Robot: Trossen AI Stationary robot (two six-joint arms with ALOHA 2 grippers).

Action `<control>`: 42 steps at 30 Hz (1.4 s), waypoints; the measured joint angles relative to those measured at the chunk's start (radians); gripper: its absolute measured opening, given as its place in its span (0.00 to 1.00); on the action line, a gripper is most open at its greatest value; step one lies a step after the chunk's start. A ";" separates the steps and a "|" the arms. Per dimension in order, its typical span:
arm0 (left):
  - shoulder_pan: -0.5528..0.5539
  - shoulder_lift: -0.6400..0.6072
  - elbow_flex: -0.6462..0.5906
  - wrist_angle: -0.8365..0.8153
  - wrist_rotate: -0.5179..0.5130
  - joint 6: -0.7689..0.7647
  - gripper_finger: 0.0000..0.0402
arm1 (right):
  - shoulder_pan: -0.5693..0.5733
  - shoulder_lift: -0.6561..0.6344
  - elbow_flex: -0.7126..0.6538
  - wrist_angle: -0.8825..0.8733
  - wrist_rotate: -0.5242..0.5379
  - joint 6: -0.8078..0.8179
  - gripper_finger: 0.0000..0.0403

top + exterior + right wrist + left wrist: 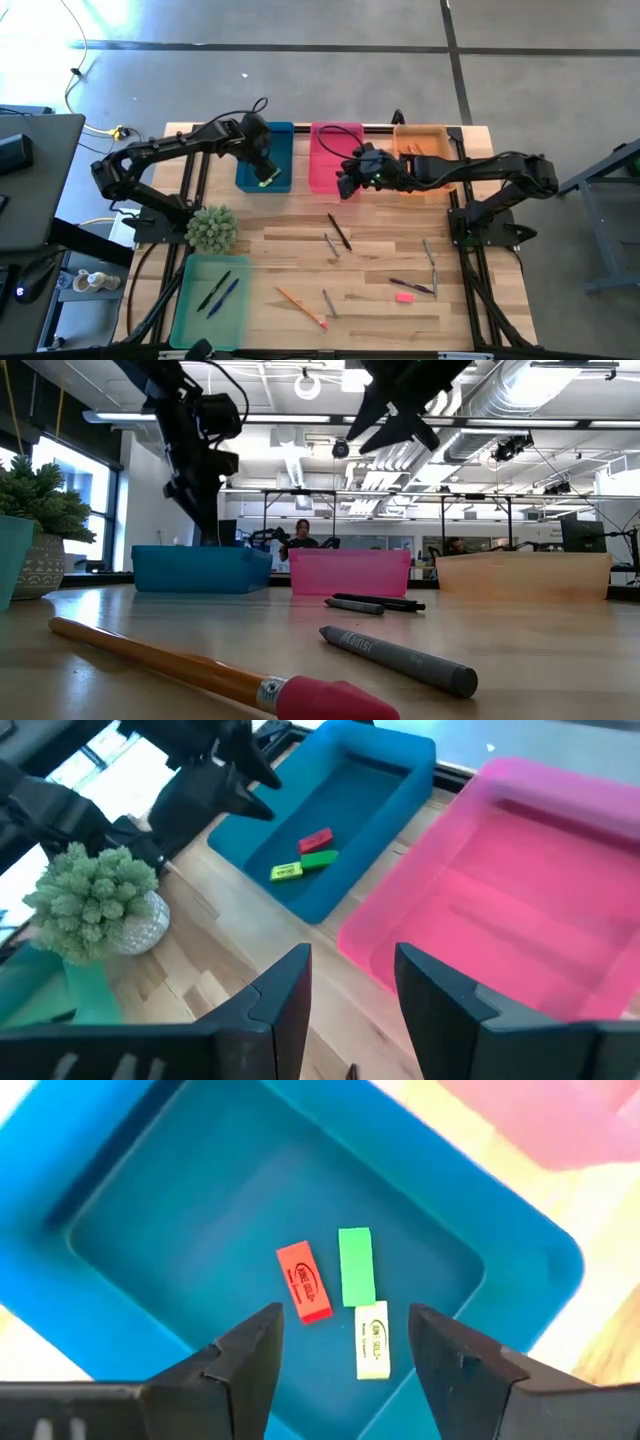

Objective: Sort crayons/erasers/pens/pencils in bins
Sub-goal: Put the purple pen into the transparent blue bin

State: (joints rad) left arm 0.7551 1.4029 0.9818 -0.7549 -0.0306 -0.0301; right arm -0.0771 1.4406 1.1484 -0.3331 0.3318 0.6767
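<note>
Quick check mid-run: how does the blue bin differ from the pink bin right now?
The blue bin holds three erasers: a red eraser, a green eraser and a yellow-green eraser. The pink bin shows nothing inside. The left gripper hangs over the blue bin with fingers open and empty; the right gripper hovers at the pink bin's near edge, also open. Both are shallow rectangular trays of like size, side by side at the table's far edge.
</note>
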 joint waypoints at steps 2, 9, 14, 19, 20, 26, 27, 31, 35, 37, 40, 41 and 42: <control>0.000 0.000 0.034 -0.029 0.000 0.025 0.50 | 0.007 0.000 0.028 -0.010 0.004 -0.032 0.34; -0.001 -0.017 0.124 -0.129 0.001 0.078 0.50 | 0.010 0.000 0.149 -0.243 0.059 -0.046 0.34; -0.012 -0.076 0.124 -0.168 0.001 0.078 0.50 | 0.031 0.000 0.209 -0.457 0.058 0.028 0.34; -0.045 -0.121 0.124 -0.164 0.001 0.067 0.50 | 0.065 0.000 0.211 -0.617 0.014 0.081 0.34; -0.051 -0.125 0.124 -0.163 0.001 0.067 0.50 | 0.072 0.000 0.204 -0.648 -0.006 0.083 0.34; -0.090 -0.128 0.124 -0.164 0.001 0.067 0.50 | 0.127 0.000 0.147 -0.728 -0.103 0.076 0.34; -0.099 -0.128 0.124 -0.164 0.001 0.067 0.50 | 0.141 0.000 0.135 -0.727 -0.107 0.069 0.34; -0.139 -0.128 0.124 -0.164 0.001 0.052 0.50 | 0.198 0.000 0.061 -0.719 -0.211 0.040 0.34; -0.184 -0.128 0.124 -0.165 0.002 0.013 0.50 | 0.271 0.000 -0.001 -0.706 -0.288 0.059 0.34; -0.206 -0.128 0.124 -0.165 0.002 -0.006 0.50 | 0.312 0.000 -0.019 -0.689 -0.287 0.079 0.34; -0.237 -0.128 0.124 -0.165 0.001 -0.046 0.50 | 0.370 0.000 -0.033 -0.689 -0.277 0.101 0.34; -0.247 -0.128 0.124 -0.165 0.001 -0.065 0.50 | 0.387 0.000 -0.038 -0.690 -0.276 0.111 0.34; -0.256 -0.128 0.124 -0.165 0.001 -0.089 0.50 | 0.404 0.000 -0.043 -0.692 -0.276 0.124 0.34</control>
State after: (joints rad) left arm 0.4990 1.2747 1.1057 -0.9203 -0.0291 -0.1187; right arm 0.3265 1.4406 1.1052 -1.0250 0.0561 0.8006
